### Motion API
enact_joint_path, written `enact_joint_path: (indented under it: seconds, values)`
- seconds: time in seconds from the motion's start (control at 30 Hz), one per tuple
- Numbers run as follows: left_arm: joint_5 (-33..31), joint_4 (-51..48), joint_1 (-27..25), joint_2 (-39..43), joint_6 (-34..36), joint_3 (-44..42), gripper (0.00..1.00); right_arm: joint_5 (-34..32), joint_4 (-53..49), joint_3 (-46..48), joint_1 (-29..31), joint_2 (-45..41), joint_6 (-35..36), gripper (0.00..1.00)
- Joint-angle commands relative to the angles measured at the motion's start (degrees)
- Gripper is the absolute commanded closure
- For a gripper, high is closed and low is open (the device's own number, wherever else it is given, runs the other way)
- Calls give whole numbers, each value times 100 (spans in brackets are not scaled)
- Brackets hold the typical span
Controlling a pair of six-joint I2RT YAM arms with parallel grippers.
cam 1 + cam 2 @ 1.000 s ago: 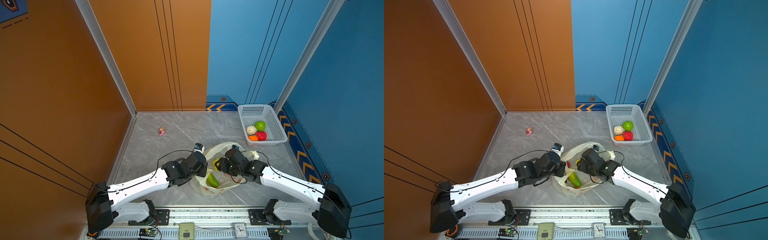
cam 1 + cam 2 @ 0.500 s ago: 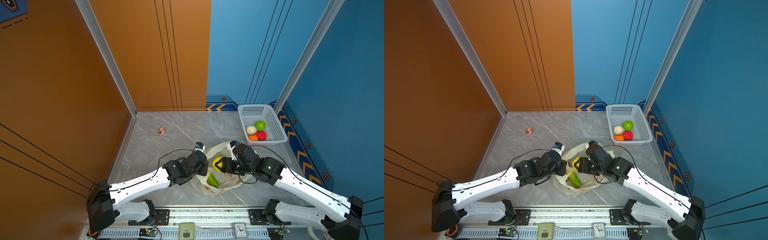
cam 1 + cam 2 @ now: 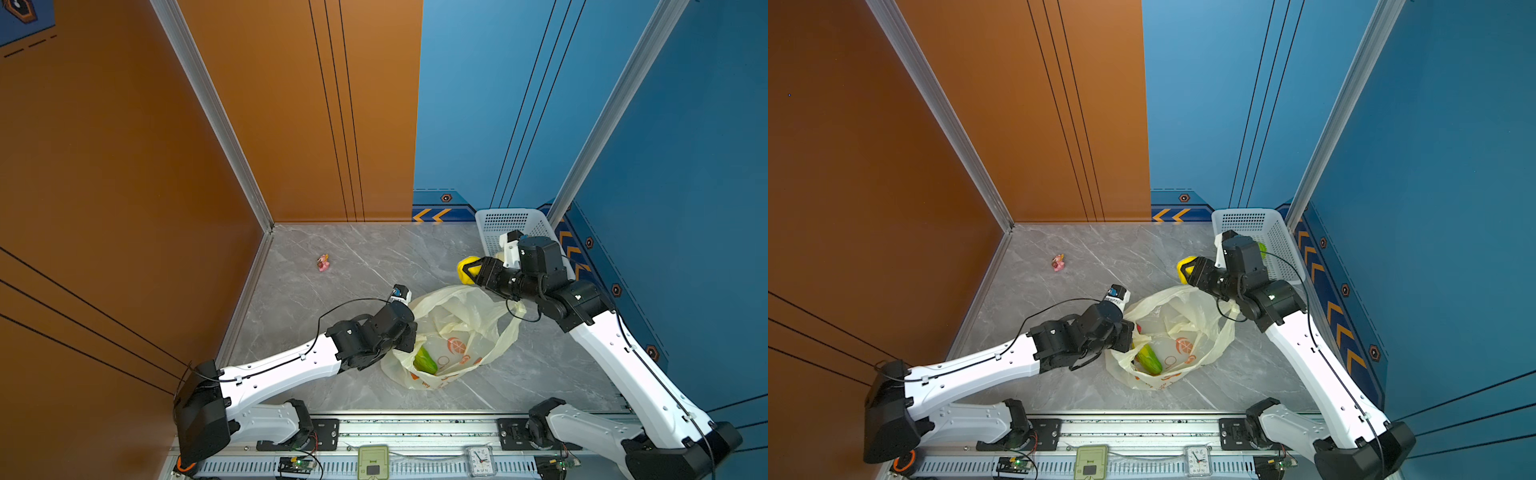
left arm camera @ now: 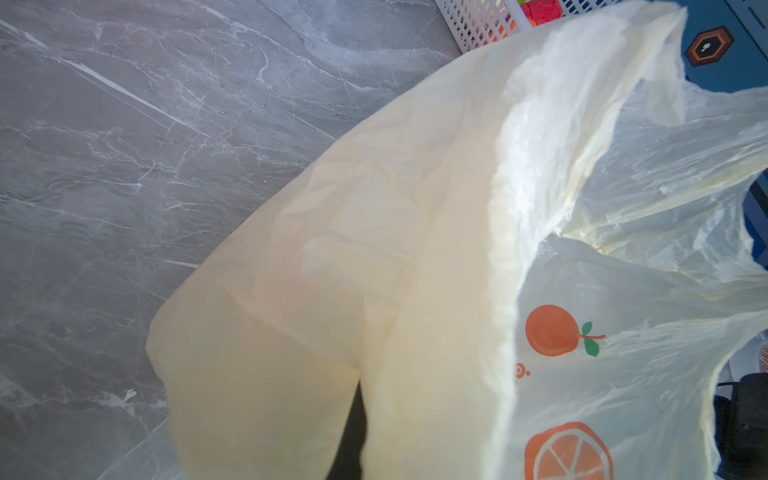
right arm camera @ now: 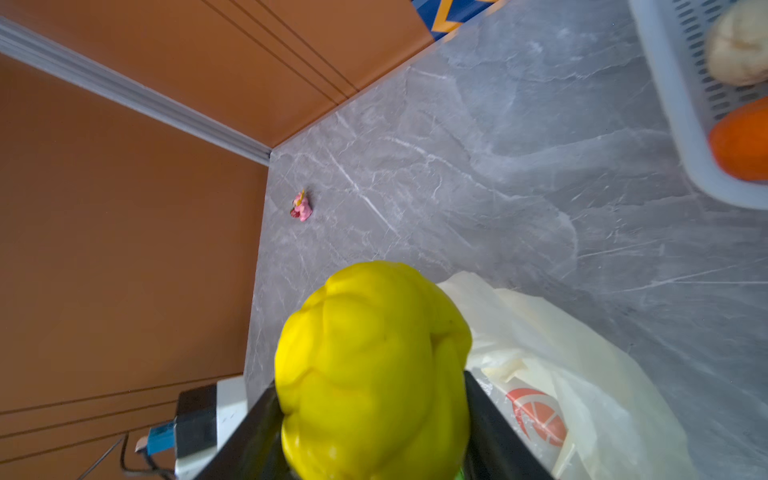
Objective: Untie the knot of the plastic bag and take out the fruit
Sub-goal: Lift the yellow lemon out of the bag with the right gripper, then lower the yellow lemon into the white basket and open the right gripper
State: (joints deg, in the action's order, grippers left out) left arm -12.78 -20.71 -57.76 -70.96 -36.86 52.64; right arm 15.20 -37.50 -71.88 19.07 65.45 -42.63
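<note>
Left fingers [image 3: 1127,334] pinched shut; right fingers [image 5: 494,419] half-spread, gripping (right arm [image 3: 615,345] extended high).

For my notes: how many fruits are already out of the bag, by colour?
Yellow fruit: 1, in the right gripper
Green fruit: 1, in the basket
Red fruit: 1, basket
Orange fruit: 1, basket
Cream fruit: 1, basket
Total: 5

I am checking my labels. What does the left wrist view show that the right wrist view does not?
Only the left wrist view: the whole-orange print with a green leaf and a red fruit. Only the right wrist view: the yellow fruit held by the right gripper, and the pink figurine. Both: the plastic bag, the white basket, the grey table.
</note>
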Motion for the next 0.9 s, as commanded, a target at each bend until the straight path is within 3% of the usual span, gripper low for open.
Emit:
enact_joint_path:
  seconds: [0.0,0.17,0.4,0.7,0.87]
  values:
    - [100,14,37,-65,124,164,100,306,411,26,-684,256,280,48]
    - [142,12,29,-57,139,169,100,509,1109,184,-1747,884,377,47]
    - [159,14,16,-41,152,167,100,-48,1570,-165,-2791,2198,699,48]
    - [207,32,-3,-58,210,194,100,-1028,1458,-1148,-3211,3694,1163,45]
    - [188,27,-16,-59,204,197,100,-1421,1217,-1468,-3269,4088,1359,41]
